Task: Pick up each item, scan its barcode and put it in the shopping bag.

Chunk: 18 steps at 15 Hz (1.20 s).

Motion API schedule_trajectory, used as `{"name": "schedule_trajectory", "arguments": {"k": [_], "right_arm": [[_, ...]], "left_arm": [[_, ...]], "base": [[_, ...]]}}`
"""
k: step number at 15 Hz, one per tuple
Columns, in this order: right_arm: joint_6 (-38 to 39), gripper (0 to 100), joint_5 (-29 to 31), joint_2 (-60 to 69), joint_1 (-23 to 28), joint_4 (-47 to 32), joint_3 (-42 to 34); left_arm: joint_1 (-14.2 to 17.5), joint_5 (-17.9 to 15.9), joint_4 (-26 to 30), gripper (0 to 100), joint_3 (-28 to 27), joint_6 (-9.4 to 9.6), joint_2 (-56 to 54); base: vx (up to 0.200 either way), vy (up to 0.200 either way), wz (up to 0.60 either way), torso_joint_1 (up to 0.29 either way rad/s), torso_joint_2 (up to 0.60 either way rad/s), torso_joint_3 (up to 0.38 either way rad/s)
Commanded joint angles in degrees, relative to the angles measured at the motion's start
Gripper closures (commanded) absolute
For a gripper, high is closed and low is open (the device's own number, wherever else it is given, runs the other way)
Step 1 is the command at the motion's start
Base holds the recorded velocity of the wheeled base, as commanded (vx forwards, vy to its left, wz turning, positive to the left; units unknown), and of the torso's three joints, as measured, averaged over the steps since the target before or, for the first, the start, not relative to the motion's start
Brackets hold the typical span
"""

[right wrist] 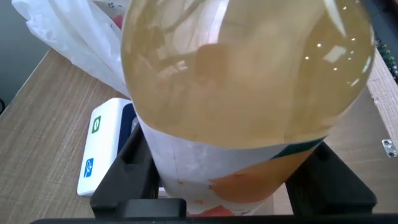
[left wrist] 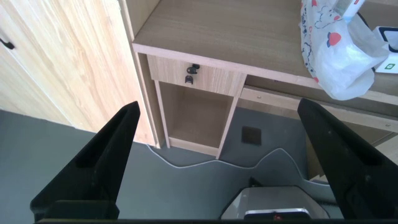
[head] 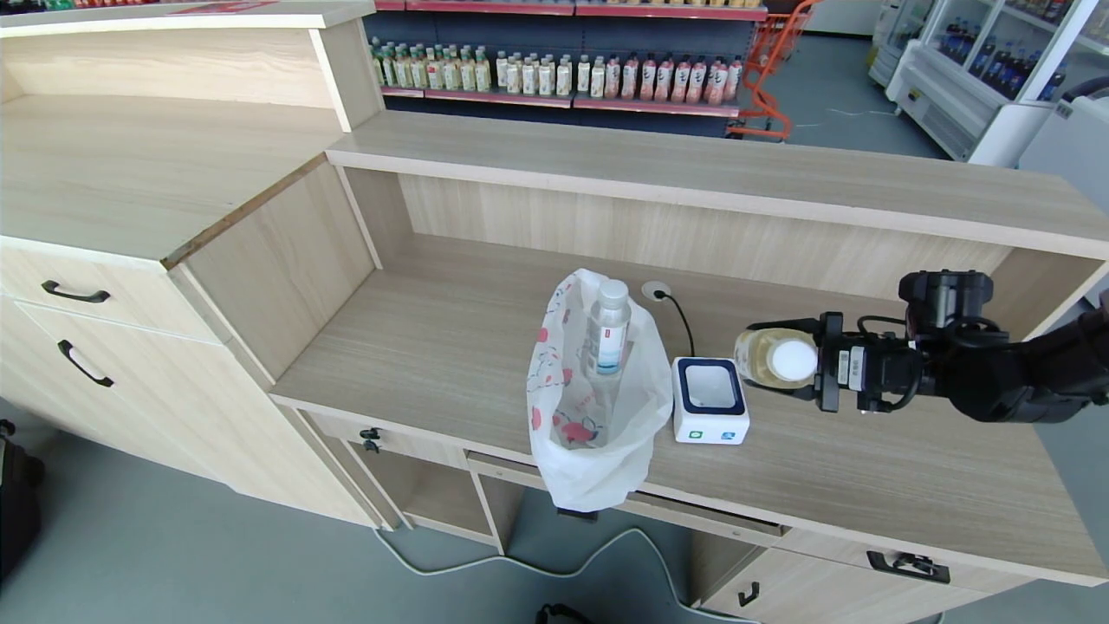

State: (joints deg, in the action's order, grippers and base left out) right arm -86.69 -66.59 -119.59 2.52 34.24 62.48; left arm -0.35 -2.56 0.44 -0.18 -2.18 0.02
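The yellow drink bottle is upright, clamped in the right pincer, over the bench just beside the white scanner. On the scanner's other side stands the shopping bag with a water bottle inside. The left pincer is spread apart, down low in front of the bench.

Shop, wooden checkout counter, barcode scanner, shelves of bottled drinks, glass-door fridges behind

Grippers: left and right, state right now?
Left gripper: open, holding nothing.
Right gripper: shut on the bottle of yellow drink, beside the scanner.
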Motion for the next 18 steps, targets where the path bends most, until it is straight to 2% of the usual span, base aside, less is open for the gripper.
{"name": "schedule_trajectory", "arguments": {"k": [1,18], "right_arm": [[-0.1,100,0.0,-1.5,-1.0,0.1,1.2],[-0.1,100,1.2,-11.5,-5.0,3.7,12.2]], "left_arm": [[0.0,0.0,0.0,0,0.0,-0.02,0.0],[0.0,-0.1,0.0,0,0.0,-0.02,0.0]], "base": [[0.000,0.000,0.00,0.000,0.00,0.000],[0.000,0.000,0.00,0.000,0.00,0.000]]}}
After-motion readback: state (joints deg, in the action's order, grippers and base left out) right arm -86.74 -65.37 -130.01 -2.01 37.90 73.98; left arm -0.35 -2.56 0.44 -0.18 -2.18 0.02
